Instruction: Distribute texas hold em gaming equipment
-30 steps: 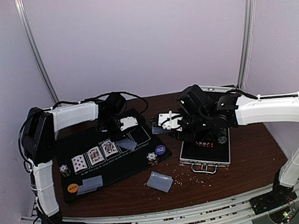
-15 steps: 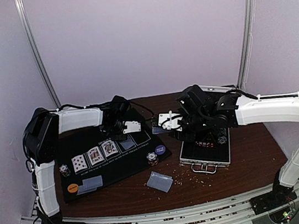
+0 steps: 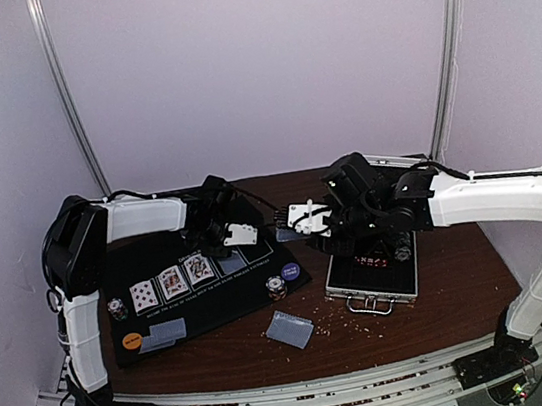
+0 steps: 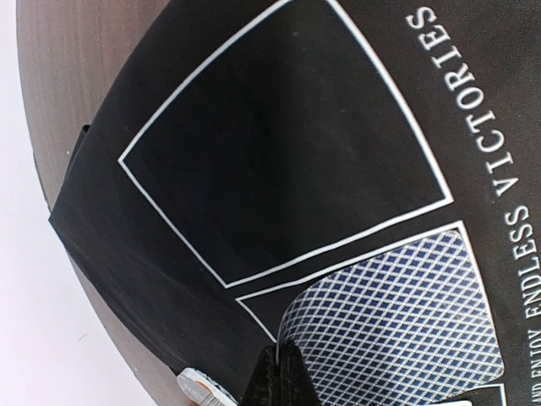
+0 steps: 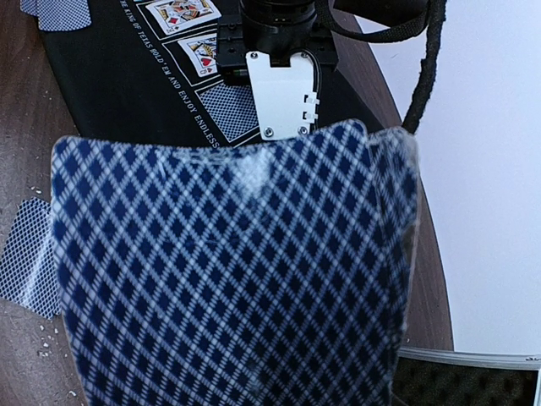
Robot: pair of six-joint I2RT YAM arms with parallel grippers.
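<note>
Clamping blue-backed playing cards (image 5: 228, 271) in right gripper (image 3: 293, 226), with left gripper (image 4: 279, 372) clenched, pinching a blue-backed card's edge, at fourth outline. Lay next card flat, squarely inside.

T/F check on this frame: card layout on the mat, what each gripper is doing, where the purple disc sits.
1. Three face-up cards lie in a row on the black mat. True.
2. The right gripper is empty. False: it grips a stack of blue-backed cards.
3. The outlined box beside the face-down card has nothing in it. True.
4. The left gripper is wide open. False: its fingers are shut together.
5. The purple disc lies off the mat on bare wood. False: it lies on the mat's near right corner, beside a chip stack.
</note>
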